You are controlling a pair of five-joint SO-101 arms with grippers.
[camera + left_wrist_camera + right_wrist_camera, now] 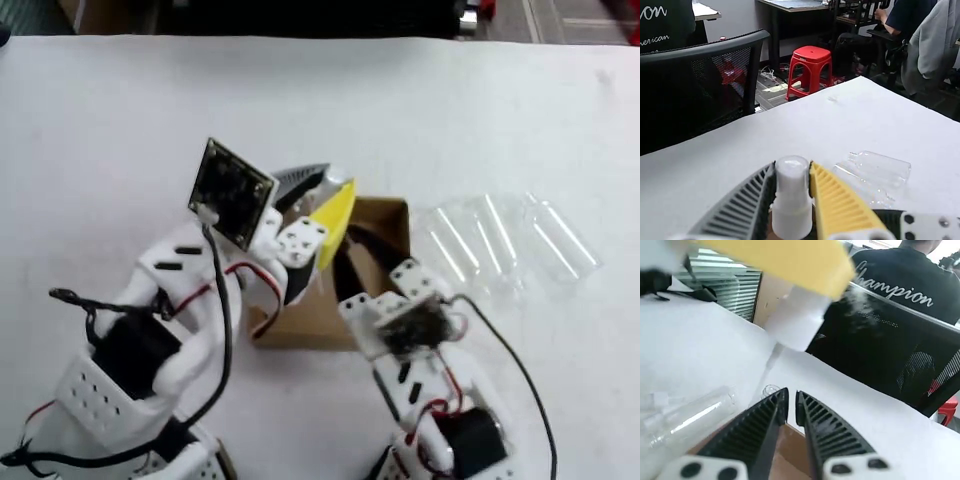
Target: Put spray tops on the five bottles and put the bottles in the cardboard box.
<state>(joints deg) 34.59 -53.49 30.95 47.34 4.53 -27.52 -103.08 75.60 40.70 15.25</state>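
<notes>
Spray top [791, 197]: one, white, pinched between the grey and yellow fingers [837, 205] of the left gripper [792, 169], held up above the cardboard box [385, 218]. The right wrist view shows its thin dip tube [771, 360] hanging down.
Box: one, brown, open top, on the table [120, 100] between the two arms. Both grippers sit over the opening and hide the inside, so can't tell what's in it.
Right gripper [791, 399]: black fingers pressed almost together with only a thin slit between them. Nothing visible in the slit. It's low over the box, brown cardboard right under it.
Small clear ring [771, 389] just beside the right fingertips, under the tube. Could be a bottle mouth, can't confirm.
Bottles [505, 245]: clear, no tops on, lying on their sides in a row on the table just beside the box, on the right arm's side. At least three, but the outlines run together, so no firm count. None is in a gripper as far as I can see.
Behind the table: one black mesh chair [700, 75], one red stool [810, 65].
</notes>
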